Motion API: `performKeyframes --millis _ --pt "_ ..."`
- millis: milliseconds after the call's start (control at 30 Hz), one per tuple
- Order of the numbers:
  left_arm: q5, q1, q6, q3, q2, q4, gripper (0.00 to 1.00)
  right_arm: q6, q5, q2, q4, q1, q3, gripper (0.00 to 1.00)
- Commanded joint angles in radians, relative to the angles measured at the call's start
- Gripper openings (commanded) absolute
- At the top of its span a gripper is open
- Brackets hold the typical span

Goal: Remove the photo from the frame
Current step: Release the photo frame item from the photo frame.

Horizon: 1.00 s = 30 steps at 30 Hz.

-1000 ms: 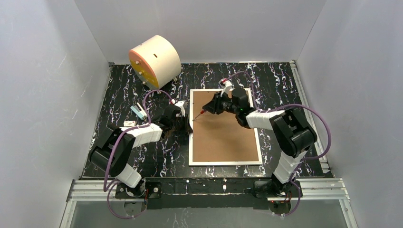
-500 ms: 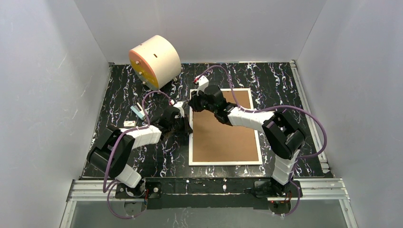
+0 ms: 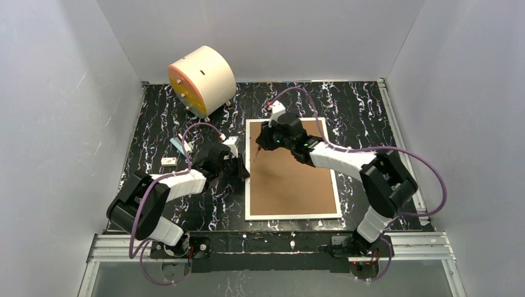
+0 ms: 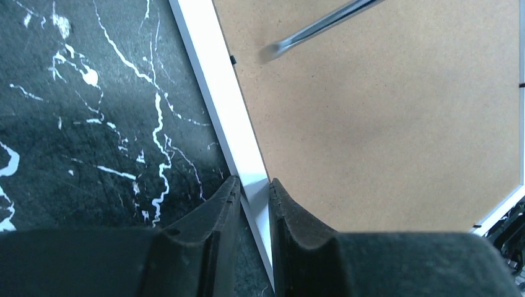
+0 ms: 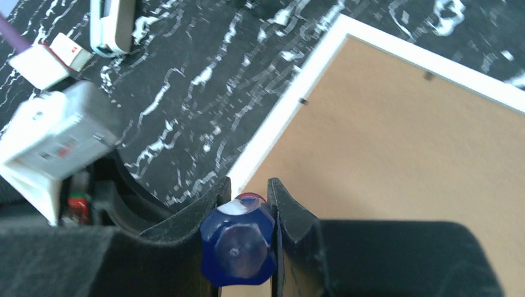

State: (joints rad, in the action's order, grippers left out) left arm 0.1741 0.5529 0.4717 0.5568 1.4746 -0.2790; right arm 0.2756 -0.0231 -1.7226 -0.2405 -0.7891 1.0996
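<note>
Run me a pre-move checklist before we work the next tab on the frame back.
1. Left gripper steadying the frame: ok, fingers closed on either side of its white rail.
2. Right gripper holding the screwdriver: ok, handle clamped between the fingers.
3. Screwdriver tip on the black tab: not ok, the tip sits over the back panel, apart from the tab.
4. Frame flat on the table, back up: ok.
5. Back panel loose enough to lift: cannot tell.
6. Photo condition: cannot tell, hidden under the panel.
</note>
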Motion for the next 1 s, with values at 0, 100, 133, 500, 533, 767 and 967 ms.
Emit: performKeyframes --millis 0,100,133,500,533,767,967 --pt "0.032 0.014 -0.047 -0.098 -0.025 0.179 0.00 0.079 0.101 0.123 -0.024 0.097 -0.102 0.01" --pt "0.016 0.044 -0.014 -0.137 -0.072 0.181 0.00 0.113 0.158 0.158 -0.081 0.145 -0.163 0.01" --pt "0.015 0.054 -0.003 -0.146 -0.083 0.181 0.00 0.125 0.178 0.167 -0.105 0.162 -0.186 0.01" --pt "-0.038 0.132 0.047 -0.154 -0.152 0.210 0.00 0.187 0.275 0.193 -0.513 0.266 -0.411 0.01" --pt "-0.044 0.133 0.046 -0.146 -0.153 0.215 0.00 0.165 0.280 0.201 -0.544 0.264 -0.440 0.01" --pt "-0.064 0.133 0.048 -0.115 -0.144 0.219 0.00 -0.072 0.226 0.342 -0.511 0.167 -0.635 0.01" --pt "-0.090 0.133 0.045 -0.104 -0.130 0.221 0.00 -0.147 0.048 0.466 -0.413 0.027 -0.734 0.01"
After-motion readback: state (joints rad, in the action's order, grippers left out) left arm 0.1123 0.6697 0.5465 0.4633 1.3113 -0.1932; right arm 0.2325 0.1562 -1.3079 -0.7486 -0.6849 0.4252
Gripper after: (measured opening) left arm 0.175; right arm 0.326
